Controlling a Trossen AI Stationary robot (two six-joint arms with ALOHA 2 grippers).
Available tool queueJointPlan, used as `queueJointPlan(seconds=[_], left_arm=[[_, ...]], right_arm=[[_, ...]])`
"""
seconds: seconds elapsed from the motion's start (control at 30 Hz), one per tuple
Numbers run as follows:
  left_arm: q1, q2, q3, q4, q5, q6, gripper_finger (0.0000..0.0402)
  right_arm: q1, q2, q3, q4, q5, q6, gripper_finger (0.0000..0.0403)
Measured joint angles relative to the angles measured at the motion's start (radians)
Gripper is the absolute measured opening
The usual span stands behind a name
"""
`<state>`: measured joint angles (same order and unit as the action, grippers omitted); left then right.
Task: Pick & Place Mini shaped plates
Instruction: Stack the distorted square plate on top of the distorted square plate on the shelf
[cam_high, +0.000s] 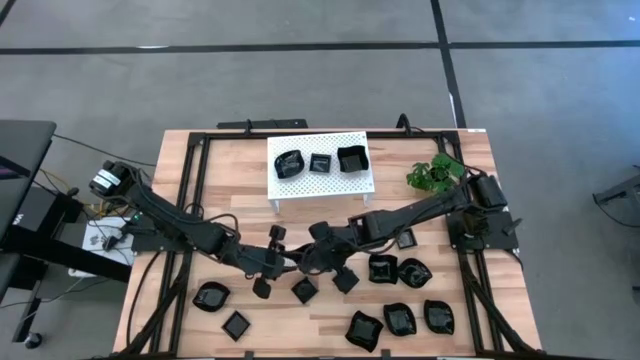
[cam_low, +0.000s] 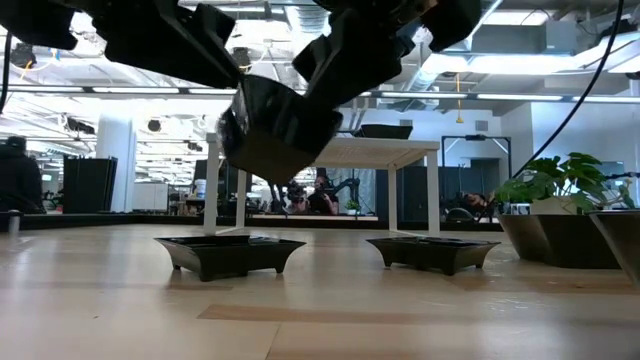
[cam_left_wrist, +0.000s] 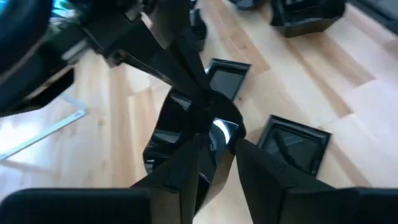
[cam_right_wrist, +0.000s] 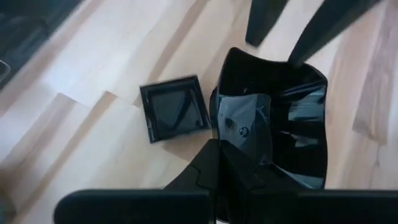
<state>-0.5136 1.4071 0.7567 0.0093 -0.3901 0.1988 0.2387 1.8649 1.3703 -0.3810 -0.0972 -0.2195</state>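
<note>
Two grippers meet at frame centre over the table (cam_high: 330, 310) — right gripper (cam_high: 312, 258) clamped on a black dish (cam_right_wrist: 273, 124) held in the air, left gripper (cam_high: 283, 262) just beside it, fingers parted. Three dishes sit on the white rack (cam_high: 320, 178), upper centre.

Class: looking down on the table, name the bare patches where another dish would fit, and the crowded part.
Free: bare wood between the white rack and the table's left frame, and beside the plant. The rack keeps a free strip in front of its three plates. Crowded: near edge, where black plates cluster and both claws meet over one plate.
</note>
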Motion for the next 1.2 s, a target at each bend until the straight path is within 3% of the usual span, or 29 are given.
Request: queueJointPlan(seconds=[0.23, 0.5, 0.73, 0.9, 1.2], left_arm=[[-0.029, -0.083, 0.0, -0.002, -0.189, 0.005, 0.0115], [-0.027, -0.203, 0.0, -0.034, -0.197, -0.005, 0.0113], [-0.024, -0.253, 0.0, -0.032, -0.198, -0.005, 0.0113], [-0.012, -0.254, 0.0, -0.032, -0.211, -0.001, 0.0113], [0.034, -0.249, 0.0, -0.031, -0.212, -0.001, 0.0113]], right_arm=[[0.027, -0.048, 0.085, -0.225, 0.216, 0.027, 0.0002], [0.044, -0.178, 0.22, -0.542, 0.567, 0.039, 0.0001], [-0.059, -0.335, 0.221, -0.69, 0.743, 0.164, 0.0001], [-0.178, -0.383, 0.187, -0.706, 0.756, 0.19, 0.0001], [-0.322, -0.318, 0.098, -0.571, 0.681, 0.184, 0.0001]])
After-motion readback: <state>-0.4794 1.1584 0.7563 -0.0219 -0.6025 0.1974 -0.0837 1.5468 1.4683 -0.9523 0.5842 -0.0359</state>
